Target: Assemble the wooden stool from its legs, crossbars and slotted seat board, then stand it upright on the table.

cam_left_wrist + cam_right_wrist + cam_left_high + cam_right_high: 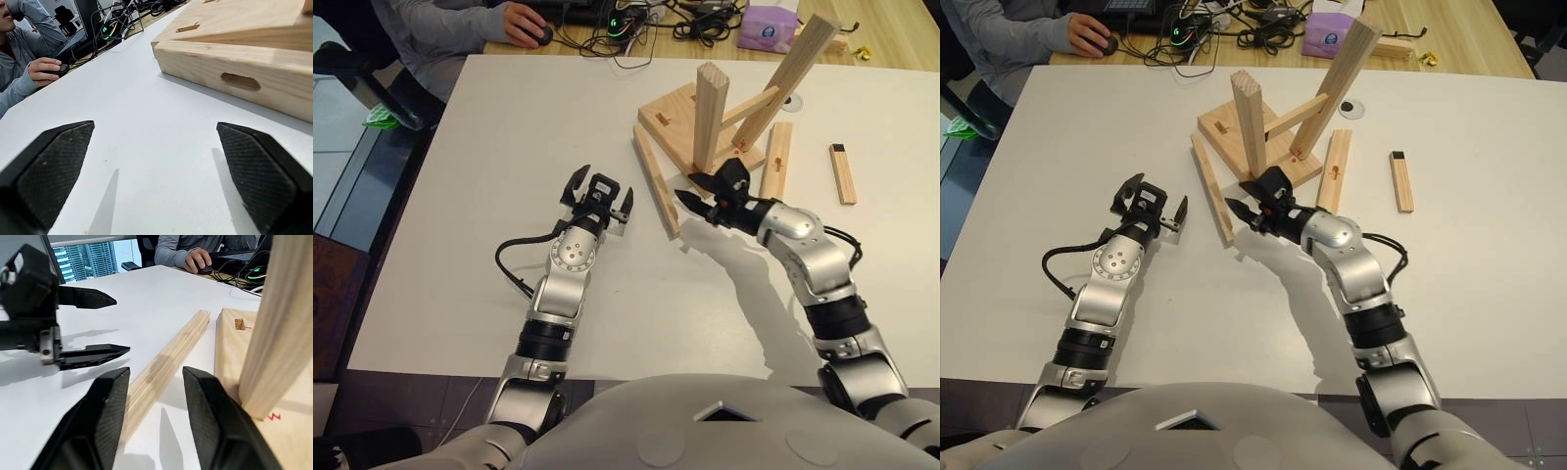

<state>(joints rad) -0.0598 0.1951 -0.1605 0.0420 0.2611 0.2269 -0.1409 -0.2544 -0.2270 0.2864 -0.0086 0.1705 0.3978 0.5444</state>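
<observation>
The loose leg (656, 181) lies along 11-to-5 on the table, and our right gripper (684, 185), fingers apart, sits just at its 3 o'clock, nearer than the left gripper (604, 183), whose fingers are also spread.

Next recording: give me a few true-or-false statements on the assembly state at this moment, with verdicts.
1. An upright leg and a tilted leg stand in the seat board. True.
2. The left gripper holds a leg. False: it is open and empty over bare table.
3. A loose leg lies beside the seat board, its near end by the right gripper. True.
4. The stool stands on its legs. False: the seat board lies flat on the table, legs pointing up.
</observation>
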